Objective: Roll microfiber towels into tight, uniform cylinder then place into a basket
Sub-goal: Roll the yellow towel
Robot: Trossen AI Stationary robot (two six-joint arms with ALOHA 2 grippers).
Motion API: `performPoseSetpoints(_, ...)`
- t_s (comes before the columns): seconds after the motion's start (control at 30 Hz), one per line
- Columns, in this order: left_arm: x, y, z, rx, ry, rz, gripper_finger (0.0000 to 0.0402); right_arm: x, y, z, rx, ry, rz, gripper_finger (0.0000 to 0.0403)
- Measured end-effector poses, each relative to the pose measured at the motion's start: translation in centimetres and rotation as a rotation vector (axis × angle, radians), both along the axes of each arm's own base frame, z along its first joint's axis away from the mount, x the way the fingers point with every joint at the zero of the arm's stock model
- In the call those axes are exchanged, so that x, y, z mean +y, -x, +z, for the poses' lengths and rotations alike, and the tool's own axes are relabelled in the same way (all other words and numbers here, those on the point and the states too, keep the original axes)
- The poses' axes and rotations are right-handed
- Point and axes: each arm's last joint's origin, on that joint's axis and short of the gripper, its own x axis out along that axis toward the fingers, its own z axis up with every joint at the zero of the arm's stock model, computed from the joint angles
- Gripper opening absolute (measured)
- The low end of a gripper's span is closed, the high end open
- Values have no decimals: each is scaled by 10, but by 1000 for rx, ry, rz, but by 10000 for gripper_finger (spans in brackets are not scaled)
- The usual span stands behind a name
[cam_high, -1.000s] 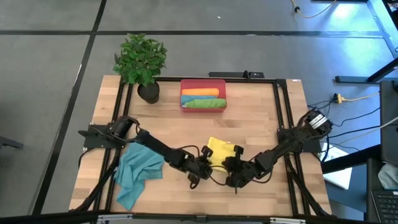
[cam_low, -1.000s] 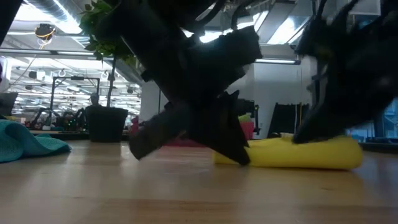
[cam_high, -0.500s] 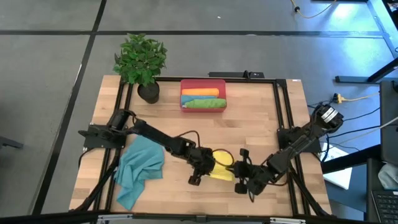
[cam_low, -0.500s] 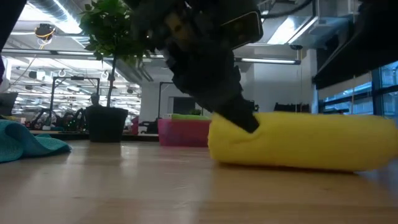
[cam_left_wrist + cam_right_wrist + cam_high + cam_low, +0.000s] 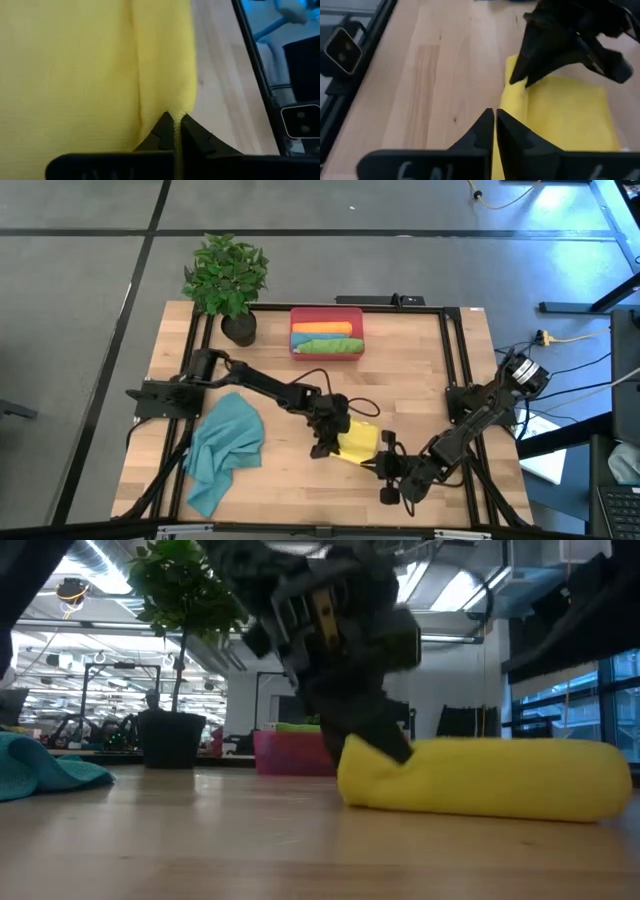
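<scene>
The basket (image 5: 326,335) stands at the far edge of the table (image 5: 410,390), with three rolled towels (image 5: 326,338) in it — the potted plant (image 5: 228,280) is just left of it. Near the front middle lies another towel (image 5: 358,444), between the left gripper (image 5: 333,442) and the right gripper (image 5: 383,464). A loose towel (image 5: 222,450) lies at front left.

Left gripper (image 5: 375,740) blurred in low view, yellow towel (image 5: 75,75) spilling past wrist picture's edges, right gripper (image 5: 385,468) in plain view from above
</scene>
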Motion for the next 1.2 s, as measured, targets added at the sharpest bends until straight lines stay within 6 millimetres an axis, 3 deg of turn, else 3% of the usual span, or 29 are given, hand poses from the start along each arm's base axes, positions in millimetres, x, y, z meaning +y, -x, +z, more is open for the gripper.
performPoseSetpoints(0.13, 7, -4, -20, 50, 76, 5, 0, -1, -6, -16, 29, 30, -12, 22)
performPoseSetpoints(0.3, 7, -6, -24, 47, 87, 14, 0, -7, -15, -29, 51, 49, -45, 22)
performPoseSetpoints(0.8, 7, -8, -23, 41, 107, 40, 0, -1, -28, -24, -2, 19, 120, 22)
performPoseSetpoints(1.03, 7, -10, -23, 23, 118, 52, 0, -12, -32, -47, 68, 49, -4, 22)
performPoseSetpoints(1.2, 7, -10, -23, 20, 117, 52, 0, -22, -32, -52, 91, 49, -128, 11)
